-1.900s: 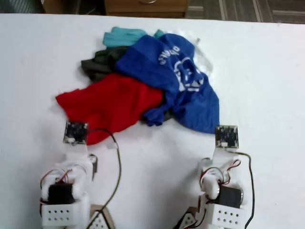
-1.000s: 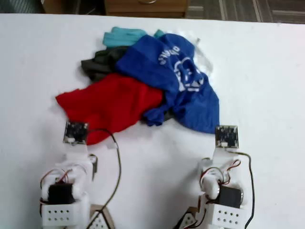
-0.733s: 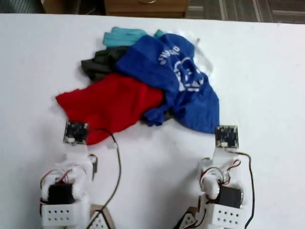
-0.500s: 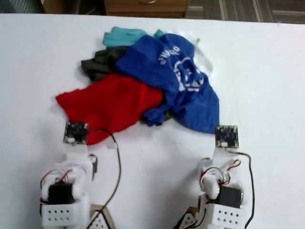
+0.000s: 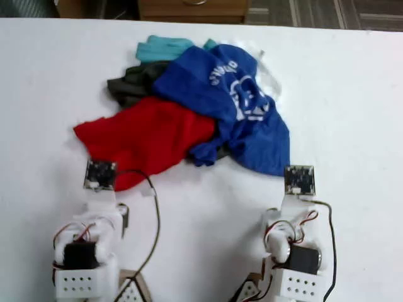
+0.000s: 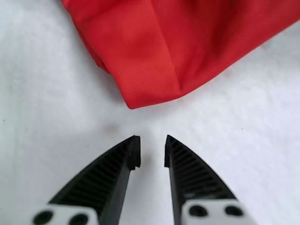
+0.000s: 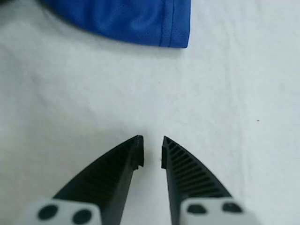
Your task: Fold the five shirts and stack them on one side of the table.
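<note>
Five-shirt job: everything is one unfolded heap on the table (image 5: 352, 94), out ahead of both arms. The red shirt (image 5: 148, 135) is nearest the left arm (image 5: 85, 251). The blue shirt (image 5: 264, 141), with a white print, lies over the red one's right edge and runs toward the right arm (image 5: 293, 255). The dark shirt (image 5: 132, 85) pokes out behind the red and is mostly buried. The teal shirt (image 5: 160, 47) is bunched at the far edge, partly under the blue. I count four colours for sure. A pale strip (image 5: 269, 72) by the blue shirt's far right side could be a fifth shirt; I can't tell against the white table. Left gripper (image 6: 152, 152): jaws a narrow gap apart, nothing between them, tips over bare table just short of the red shirt's corner. Right gripper (image 7: 153, 151): same narrow gap, empty, short of the blue shirt's stitched hem, the rest of it cut off by the frame. From above, the wrist camera boards (image 5: 101, 174) cover the fingers.
</note>
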Available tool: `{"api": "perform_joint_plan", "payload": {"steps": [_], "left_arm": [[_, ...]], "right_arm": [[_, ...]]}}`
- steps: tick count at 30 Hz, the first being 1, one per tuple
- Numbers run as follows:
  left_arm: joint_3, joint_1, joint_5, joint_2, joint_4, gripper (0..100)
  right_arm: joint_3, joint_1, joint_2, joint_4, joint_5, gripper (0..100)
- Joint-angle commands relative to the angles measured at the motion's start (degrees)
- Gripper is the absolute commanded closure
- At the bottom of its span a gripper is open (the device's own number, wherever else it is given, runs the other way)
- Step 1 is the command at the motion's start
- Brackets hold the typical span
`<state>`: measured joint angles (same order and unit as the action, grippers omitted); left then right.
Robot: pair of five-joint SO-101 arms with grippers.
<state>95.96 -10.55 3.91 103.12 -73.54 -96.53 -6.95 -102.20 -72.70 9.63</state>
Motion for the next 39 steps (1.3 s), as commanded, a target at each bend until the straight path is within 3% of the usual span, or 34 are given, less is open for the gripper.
{"api": "perform_joint_plan", "payload": {"steps": [1, 19, 32, 39], "left_arm": [[1.1, 0.4, -0.2, 1.3, -0.3, 89], [1.1, 0.4, -0.4, 1.4, -0.2, 88], [1.1, 1.0, 0.0, 1.4, 23.7, 88], [0.4, 5.4, 0.1, 1.2, 27.9, 74]], "right_arm": [[-0.4, -0.7, -0.9, -0.2, -0.4, 92.5], [-0.4, -0.7, -0.9, -0.2, -0.4, 92.5], [-0.4, -0.7, -0.9, -0.2, -0.4, 92.5], [-0.4, -0.7, -0.9, -0.2, -0.4, 92.5]]}}
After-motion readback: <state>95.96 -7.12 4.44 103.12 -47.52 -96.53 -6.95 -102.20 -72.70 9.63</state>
